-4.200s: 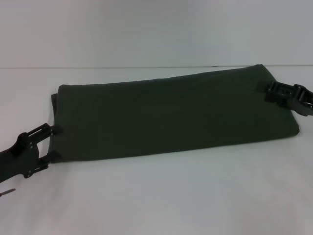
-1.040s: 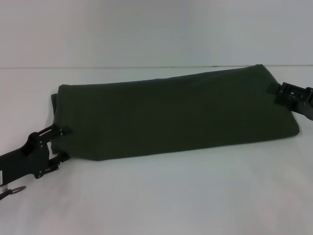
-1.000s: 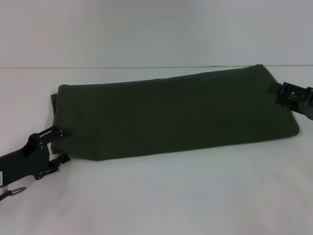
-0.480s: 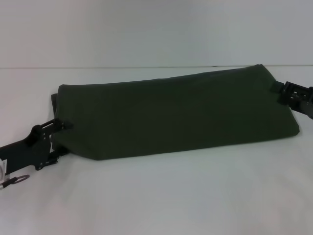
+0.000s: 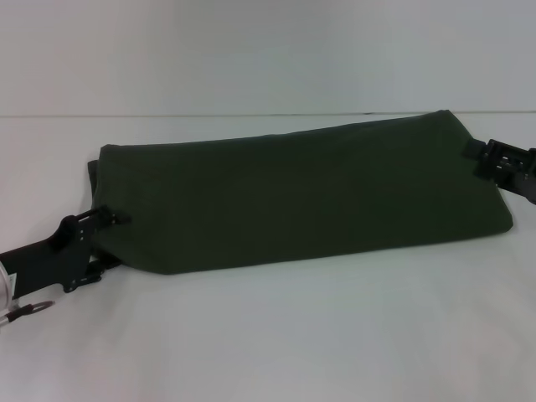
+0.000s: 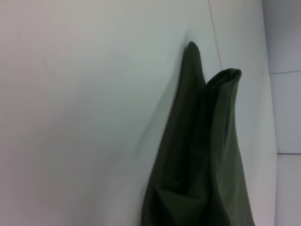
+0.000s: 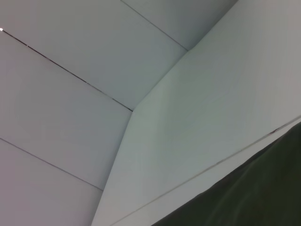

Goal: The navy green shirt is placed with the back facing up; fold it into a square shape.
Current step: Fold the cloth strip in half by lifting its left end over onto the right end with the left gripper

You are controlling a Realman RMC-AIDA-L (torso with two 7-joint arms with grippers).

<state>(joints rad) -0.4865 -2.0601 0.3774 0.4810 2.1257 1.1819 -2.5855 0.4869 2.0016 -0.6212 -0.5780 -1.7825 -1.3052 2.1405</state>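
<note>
The navy green shirt [image 5: 301, 201] lies folded into a long band across the white table [image 5: 276, 335]. My left gripper [image 5: 109, 243] is at the band's left end, open, with one finger [image 5: 115, 219] on top of the fabric and the other low at the shirt's near-left corner. The left wrist view shows bunched folds of the shirt [image 6: 202, 160] close up. My right gripper [image 5: 479, 157] hovers above the band's right edge near its far corner. The right wrist view shows only a strip of the shirt [image 7: 254, 193].
The table's far edge [image 5: 251, 115] meets a pale wall behind the shirt. White table surface stretches in front of the shirt toward me. A small metal ring [image 5: 33, 311] hangs by my left arm.
My left gripper has slid in toward the shirt's left end, so the corner now sits between its fingers. My right gripper has drawn back rightward to the shirt's edge. The shirt has barely shifted.
</note>
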